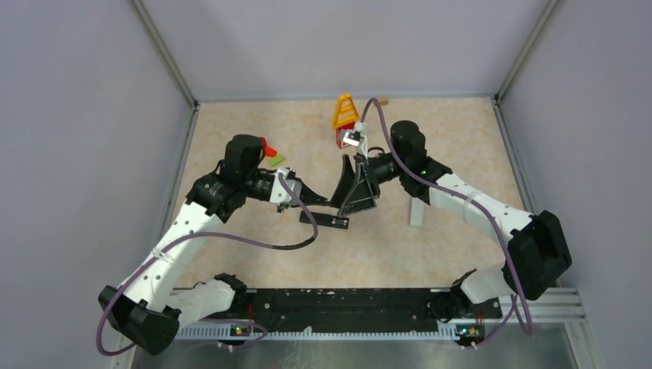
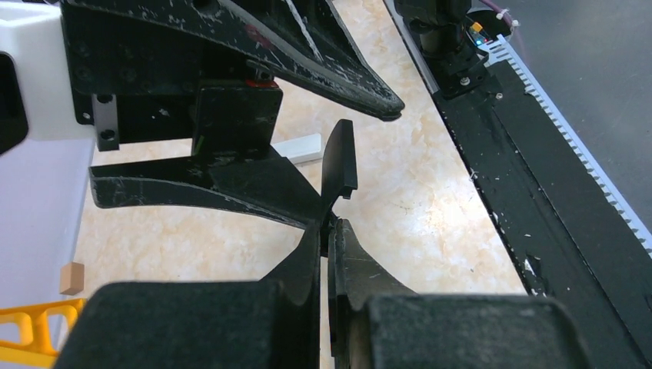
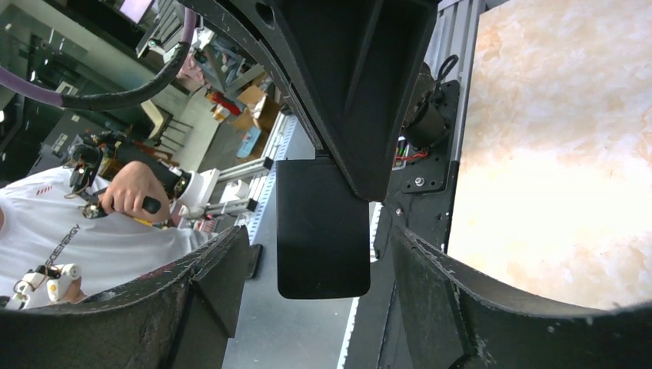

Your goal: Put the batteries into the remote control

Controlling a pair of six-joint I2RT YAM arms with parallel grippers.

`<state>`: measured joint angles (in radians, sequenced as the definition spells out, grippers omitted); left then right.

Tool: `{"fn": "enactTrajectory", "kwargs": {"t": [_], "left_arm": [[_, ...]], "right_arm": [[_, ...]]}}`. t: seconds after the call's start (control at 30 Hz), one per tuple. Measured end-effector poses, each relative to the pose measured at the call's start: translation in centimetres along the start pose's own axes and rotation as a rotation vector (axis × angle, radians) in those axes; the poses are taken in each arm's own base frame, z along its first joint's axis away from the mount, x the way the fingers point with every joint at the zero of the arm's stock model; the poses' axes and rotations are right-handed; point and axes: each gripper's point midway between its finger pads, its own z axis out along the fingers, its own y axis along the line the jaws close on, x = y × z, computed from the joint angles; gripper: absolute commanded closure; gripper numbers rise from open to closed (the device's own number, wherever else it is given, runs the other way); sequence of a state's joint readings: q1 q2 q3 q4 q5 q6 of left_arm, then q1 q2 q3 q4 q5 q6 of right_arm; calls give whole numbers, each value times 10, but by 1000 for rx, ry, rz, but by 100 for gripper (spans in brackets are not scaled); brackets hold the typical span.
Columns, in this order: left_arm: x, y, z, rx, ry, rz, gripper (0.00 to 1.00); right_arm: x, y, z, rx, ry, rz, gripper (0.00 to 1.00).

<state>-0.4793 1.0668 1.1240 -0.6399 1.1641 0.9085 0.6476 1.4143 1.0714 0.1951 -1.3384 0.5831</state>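
Pinching a black plate [image 2: 339, 157], left gripper [image 2: 328, 231] clamped, right gripper [image 3: 315, 257] spread around it, beige marbled tabletop [image 1: 454, 138] (grey walls [image 1: 84, 100]).

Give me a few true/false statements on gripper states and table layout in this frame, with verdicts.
1. The left gripper is pinching a flat black piece. True.
2. The right gripper is clamped shut on that piece. False: its jaws stand open on either side of the piece, apart from it.
3. A black remote lies on the table just below where the two grippers meet. True.
4. The orange toy sits at the near edge by the arm bases. False: it is at the far edge of the table.
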Motion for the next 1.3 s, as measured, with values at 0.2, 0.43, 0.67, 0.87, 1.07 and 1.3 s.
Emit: {"fn": "enactTrajectory", "kwargs": {"t": [0.2, 0.43, 0.67, 0.87, 1.07, 1.3], "left_arm": [[-1, 0, 0, 1, -3, 12, 100], [-2, 0, 0, 2, -6, 8, 36], [9, 15, -2, -134, 24, -109, 1], [36, 26, -7, -417, -32, -413, 1], [47, 29, -24, -670, -132, -764, 1], [79, 42, -60, -995, -189, -1139, 1]], "right_arm": [[4, 0, 4, -15, 16, 9, 58], [5, 0, 5, -19, 19, 25, 72], [10, -18, 4, 68, 8, 37, 78], [25, -71, -10, 372, -3, 54, 79], [30, -115, -43, 719, -8, -67, 78], [62, -147, -58, 950, 135, -251, 79]]}}
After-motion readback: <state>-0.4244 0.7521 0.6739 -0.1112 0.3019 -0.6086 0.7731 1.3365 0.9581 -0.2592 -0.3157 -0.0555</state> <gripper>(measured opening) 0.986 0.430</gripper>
